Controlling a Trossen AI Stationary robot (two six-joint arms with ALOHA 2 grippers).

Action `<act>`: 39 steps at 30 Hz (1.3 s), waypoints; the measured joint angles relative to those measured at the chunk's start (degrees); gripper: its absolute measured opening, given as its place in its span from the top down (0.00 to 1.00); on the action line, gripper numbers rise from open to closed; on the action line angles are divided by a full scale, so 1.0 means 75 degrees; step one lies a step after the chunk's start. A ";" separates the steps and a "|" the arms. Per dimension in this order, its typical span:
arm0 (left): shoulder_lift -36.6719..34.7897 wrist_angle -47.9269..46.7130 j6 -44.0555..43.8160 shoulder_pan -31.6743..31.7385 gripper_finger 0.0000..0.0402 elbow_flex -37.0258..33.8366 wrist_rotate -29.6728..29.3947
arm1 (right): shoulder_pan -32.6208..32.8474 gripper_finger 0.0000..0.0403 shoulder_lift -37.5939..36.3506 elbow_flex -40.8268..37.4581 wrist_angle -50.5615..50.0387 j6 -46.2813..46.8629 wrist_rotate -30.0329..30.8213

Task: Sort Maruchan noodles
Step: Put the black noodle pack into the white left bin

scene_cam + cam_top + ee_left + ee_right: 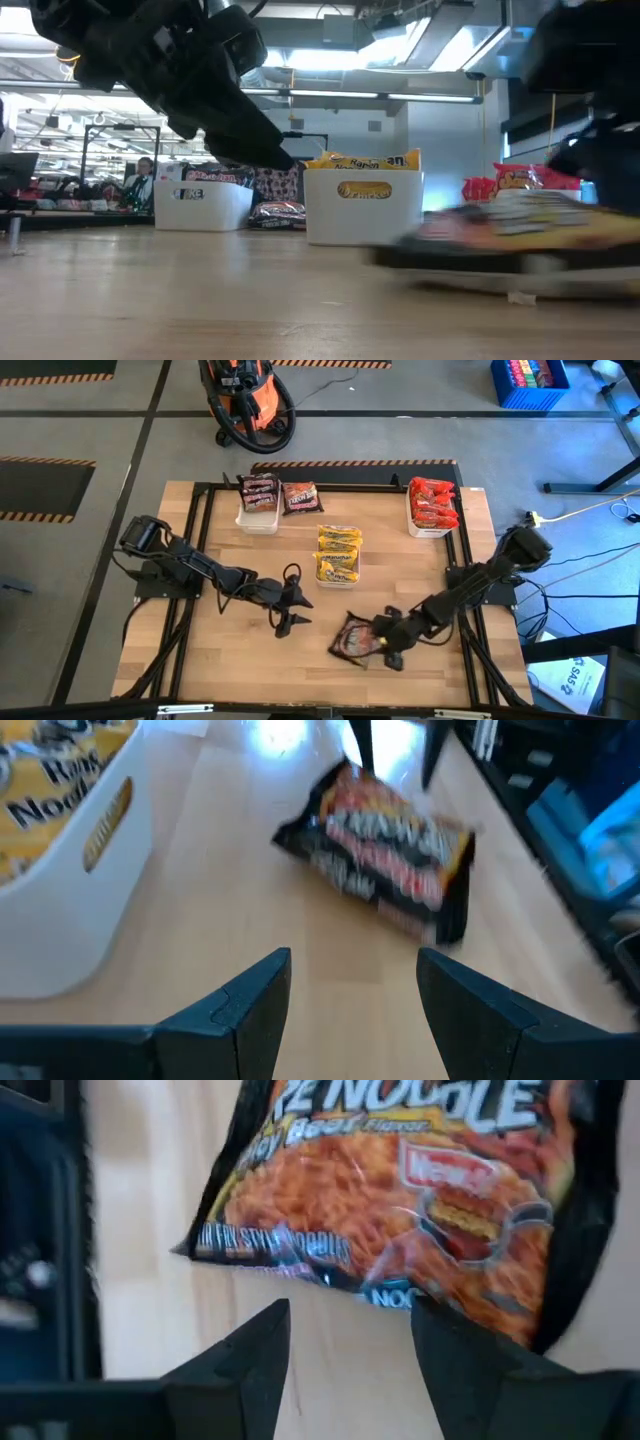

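Observation:
One dark brown noodle packet [353,639] [400,1190] lies flat on the table near its near edge, label up. My right gripper [384,647] [350,1310] is open, with its fingers over the packet's right part. My left gripper [290,611] [352,960] is open, left of the packet [385,850] and pointing toward it with bare table between. Other packets sit in three white trays: dark ones [258,495] far left, yellow ones [338,552] in the middle, red ones [433,503] far right.
Another dark packet [300,497] lies on the table beside the far-left tray [256,520]. The yellow tray [90,870] stands close to my left gripper. A black frame [330,483] runs around the table. Bare wood shows along the near left side.

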 joint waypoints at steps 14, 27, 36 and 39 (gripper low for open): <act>-0.0014 -0.0065 -0.0944 -0.0797 0.48 0.0143 0.0089 | -0.1380 0.52 0.1867 0.0862 0.3446 -0.2029 0.0353; 0.0937 -0.0064 -0.1321 -0.1792 0.48 0.0143 -0.0290 | -0.1316 0.52 0.1815 0.1865 0.1069 -0.2780 0.0821; 0.1186 0.0022 -0.1467 -0.1380 0.48 0.0143 -0.2753 | -0.0980 0.52 0.2648 0.1856 0.2001 -0.2005 -0.0976; 0.1186 0.0021 -0.1524 -0.1129 0.48 0.0143 -0.3461 | -0.1042 0.52 0.2905 0.1856 0.2688 -0.2224 -0.1046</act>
